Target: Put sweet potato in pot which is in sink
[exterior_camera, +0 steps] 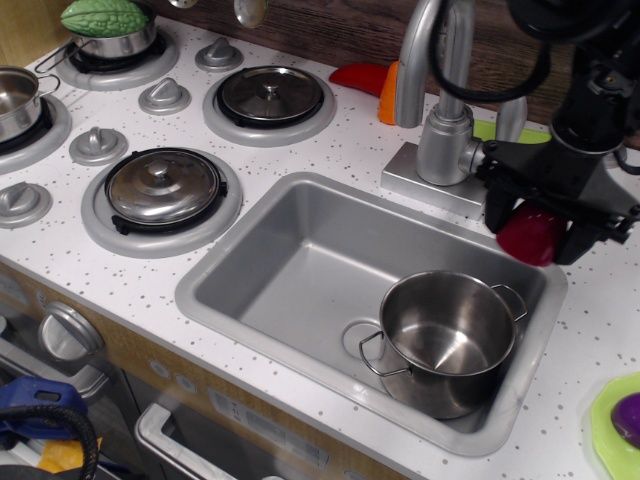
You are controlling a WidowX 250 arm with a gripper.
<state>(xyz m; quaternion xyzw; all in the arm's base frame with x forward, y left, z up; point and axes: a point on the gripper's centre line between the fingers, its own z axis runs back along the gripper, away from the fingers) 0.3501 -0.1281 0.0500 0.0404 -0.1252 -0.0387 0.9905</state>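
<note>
Claw [535, 235] clamped on smooth magenta sweet potato [530, 236]; shiny steel pot [448, 340] in matte grey sink [290, 270].

Polished steel pot [445, 340] gleaming mirror-bright, sink [290, 265] showing matte grey, sweet potato [530, 236] looking smooth glossy red plastic, gripper [548, 222] appearing matte black, countertop [330, 150] showing speckled white, faucet [440, 100] shining satin silver, backboard [340, 30] looking dark wood-grained.

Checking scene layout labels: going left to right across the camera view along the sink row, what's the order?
Lidded burner → sink → pot → sweet potato held in the end effector → green plate with the purple toy.
</note>
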